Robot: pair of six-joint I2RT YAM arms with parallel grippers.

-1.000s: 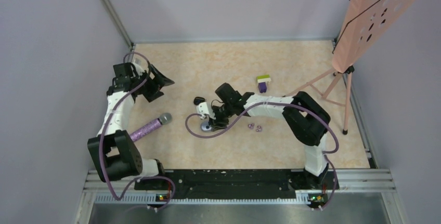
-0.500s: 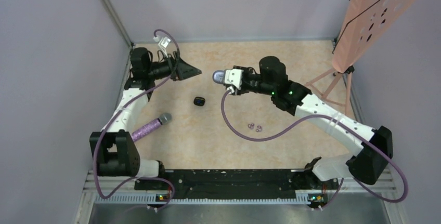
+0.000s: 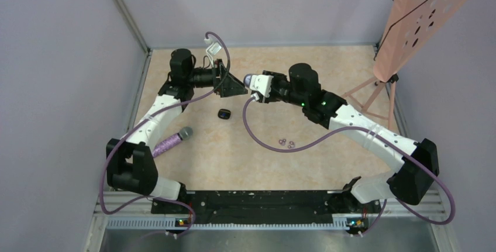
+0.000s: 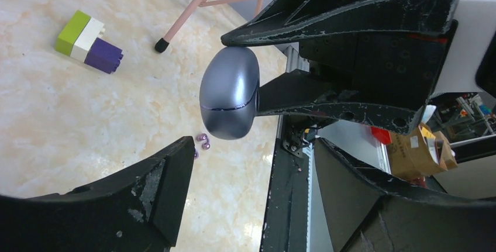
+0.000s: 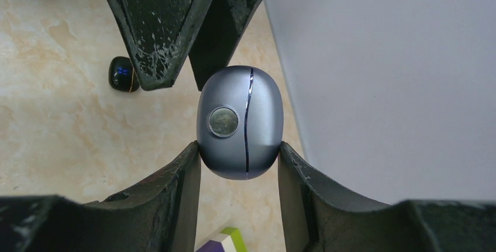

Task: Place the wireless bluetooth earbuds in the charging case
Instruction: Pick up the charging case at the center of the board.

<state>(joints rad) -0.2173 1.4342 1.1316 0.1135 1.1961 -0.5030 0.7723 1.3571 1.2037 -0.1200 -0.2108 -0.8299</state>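
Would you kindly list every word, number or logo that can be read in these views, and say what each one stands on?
Nothing can be read with certainty.
small black device: blue glowing marks on its face, too blurred to read.
grey oval case: a round emblem on its side, no lettering legible.
cardboard box: a pale label, too small to read.

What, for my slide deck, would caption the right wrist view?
Right gripper clamps the closed grey charging case above the table, the left gripper beyond it, jaws open.
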